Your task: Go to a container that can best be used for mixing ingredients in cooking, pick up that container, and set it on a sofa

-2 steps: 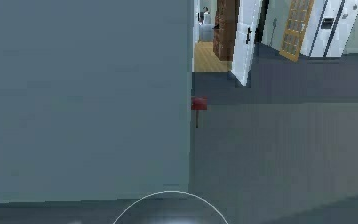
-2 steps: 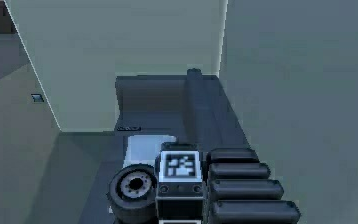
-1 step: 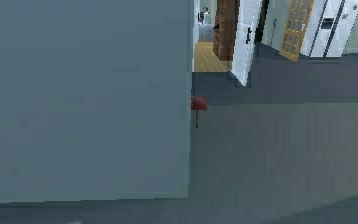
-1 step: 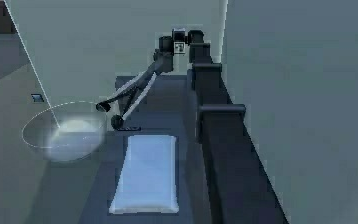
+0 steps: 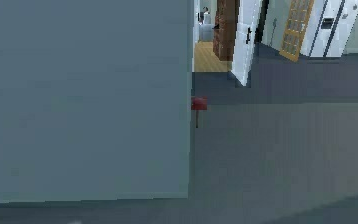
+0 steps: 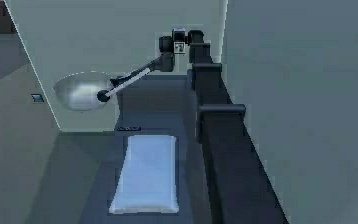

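Note:
A shiny grey metal bowl (image 6: 79, 91) hangs at the far end of my gripper (image 6: 109, 93) in the arm side view's upper left, in front of a pale wall and clear of every surface, so the gripper holds it. The dark arm (image 6: 219, 130) rises from the bottom edge to the white marker squares (image 6: 183, 36). From there the thin fingers (image 6: 137, 74) slant down and left to the bowl's rim. Below the bowl lies a pale blue cushion (image 6: 147, 175) on a dark low piece of furniture (image 6: 82, 175).
A big blue-grey wall (image 5: 87, 95) stands close on the forward view's left, with a small red boxy thing (image 5: 199, 104) at its corner. Dark floor (image 5: 287, 140) leads to a white door (image 5: 245, 45), a wooden shelf (image 5: 225, 30) and a white fridge (image 5: 332, 28).

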You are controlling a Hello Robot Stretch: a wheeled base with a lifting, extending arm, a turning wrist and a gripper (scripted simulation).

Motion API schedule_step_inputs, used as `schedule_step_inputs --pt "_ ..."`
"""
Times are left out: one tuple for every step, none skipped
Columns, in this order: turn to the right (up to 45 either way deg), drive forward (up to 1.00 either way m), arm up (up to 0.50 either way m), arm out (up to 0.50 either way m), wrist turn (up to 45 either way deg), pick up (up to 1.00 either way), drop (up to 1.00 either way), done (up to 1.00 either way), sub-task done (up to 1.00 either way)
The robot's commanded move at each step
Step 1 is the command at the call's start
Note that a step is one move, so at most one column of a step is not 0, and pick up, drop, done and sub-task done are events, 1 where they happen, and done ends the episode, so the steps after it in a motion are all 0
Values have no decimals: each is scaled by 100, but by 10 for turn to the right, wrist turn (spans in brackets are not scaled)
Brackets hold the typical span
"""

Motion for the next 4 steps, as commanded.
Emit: schedule_step_inputs --pt "0 0 0 0 390 0 0 0 0" --pt "0 0 -36 0 0 0 0 0 0" --pt "0 0 -32 0 0 0 0 0 0" --pt "0 0 0 0 0 0 100 0 0"
